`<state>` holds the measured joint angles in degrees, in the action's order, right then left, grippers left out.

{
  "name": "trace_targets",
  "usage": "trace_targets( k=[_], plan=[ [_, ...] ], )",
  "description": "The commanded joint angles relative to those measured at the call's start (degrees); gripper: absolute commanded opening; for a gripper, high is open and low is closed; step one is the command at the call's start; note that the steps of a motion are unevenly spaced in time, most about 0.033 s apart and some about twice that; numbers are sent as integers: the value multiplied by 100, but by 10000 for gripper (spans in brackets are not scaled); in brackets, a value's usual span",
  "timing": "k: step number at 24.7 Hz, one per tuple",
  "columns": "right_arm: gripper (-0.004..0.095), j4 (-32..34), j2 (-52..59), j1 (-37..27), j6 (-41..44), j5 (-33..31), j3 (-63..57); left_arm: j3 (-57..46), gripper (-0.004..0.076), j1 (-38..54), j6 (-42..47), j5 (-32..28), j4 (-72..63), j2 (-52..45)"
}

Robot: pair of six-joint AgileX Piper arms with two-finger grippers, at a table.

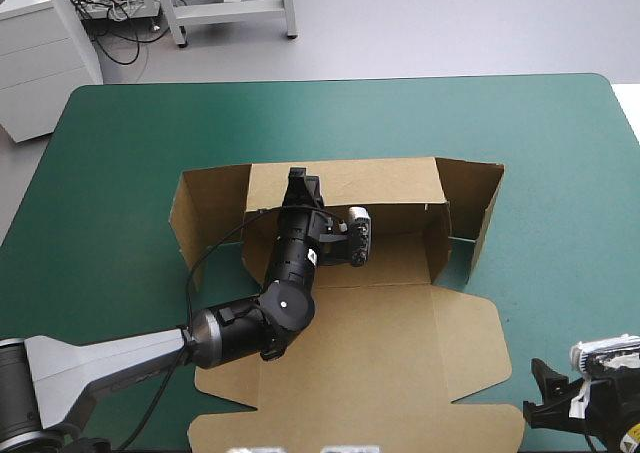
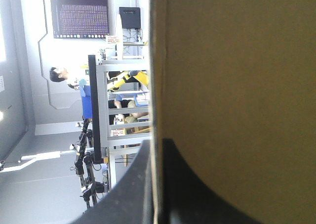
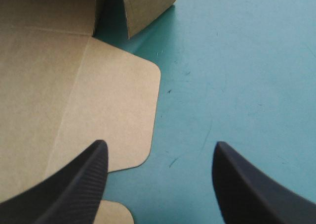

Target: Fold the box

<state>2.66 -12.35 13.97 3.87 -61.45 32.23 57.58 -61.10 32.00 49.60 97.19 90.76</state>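
The brown box (image 1: 400, 323) lies mid-table, its back and side walls raised and its lid flat toward the front. My left gripper (image 1: 300, 180) reaches into the tray and stands at the top edge of the back wall. In the left wrist view the back wall (image 2: 237, 75) runs edge-on between my left gripper (image 2: 157, 184), all but shut on it. My right gripper (image 1: 548, 393) hovers low at the table's front right, off the board. In the right wrist view it (image 3: 160, 184) is open over bare cover, the lid's rounded flap (image 3: 108, 100) beside one finger.
The box's right end flap (image 1: 487, 208) stands upright and splayed outward. Bare teal-green cover (image 1: 560, 153) lies right of the box and behind it. The table's front edge is close under my right gripper.
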Motion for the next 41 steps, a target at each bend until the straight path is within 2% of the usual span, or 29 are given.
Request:
trace_targets(
  k=[1, 4, 8, 10, 14, 17, 18, 21, 24, 26, 29, 31, 34, 41],
  plan=[
    [721, 81, -173, -39, 534, 772, 148, 140, -32, -41, 51, 375, 545, -193],
    [726, 290, -662, -39, 829, 845, 378, 140, -32, -41, 51, 385, 545, -193],
    [727, 519, -1715, -39, 692, 857, 967, 140, -32, -41, 51, 385, 545, -193],
    [727, 644, -2118, -39, 572, 1043, 1346, 140, -32, -41, 51, 426, 545, -193],
    [727, 816, -2906, -39, 457, 1820, 2231, 140, -32, -41, 51, 426, 545, -193],
    [727, 948, -3509, -39, 457, 1949, 2944, 140, -32, -41, 51, 426, 545, -193],
    [727, 994, -3757, -39, 437, 1847, 3233, 140, -32, -41, 51, 426, 545, -193],
    [731, 1030, -5169, -39, 72, 890, 4835, 140, -32, -41, 51, 426, 545, -193],
    [731, 1027, -6273, -39, -245, 504, 6114, 140, -32, -41, 51, 426, 545, -193],
    [731, 983, -7212, -101, -474, -15, 7283, 140, -32, -41, 51, 426, 545, -193],
    [751, 413, -8068, -439, -713, -608, 8284, 140, -32, -41, 51, 426, 545, -193],
    [753, -266, -8559, -803, -933, -970, 8704, 140, -32, -41, 51, 426, 545, -193],
    [753, -1090, -8979, -1221, -1130, -1003, 8755, 140, -32, -41, 51, 426, 545, -193],
    [753, -1371, -9209, -1342, -1213, -1003, 8718, 140, -32, -41, 51, 532, 545, -193]
  ],
)
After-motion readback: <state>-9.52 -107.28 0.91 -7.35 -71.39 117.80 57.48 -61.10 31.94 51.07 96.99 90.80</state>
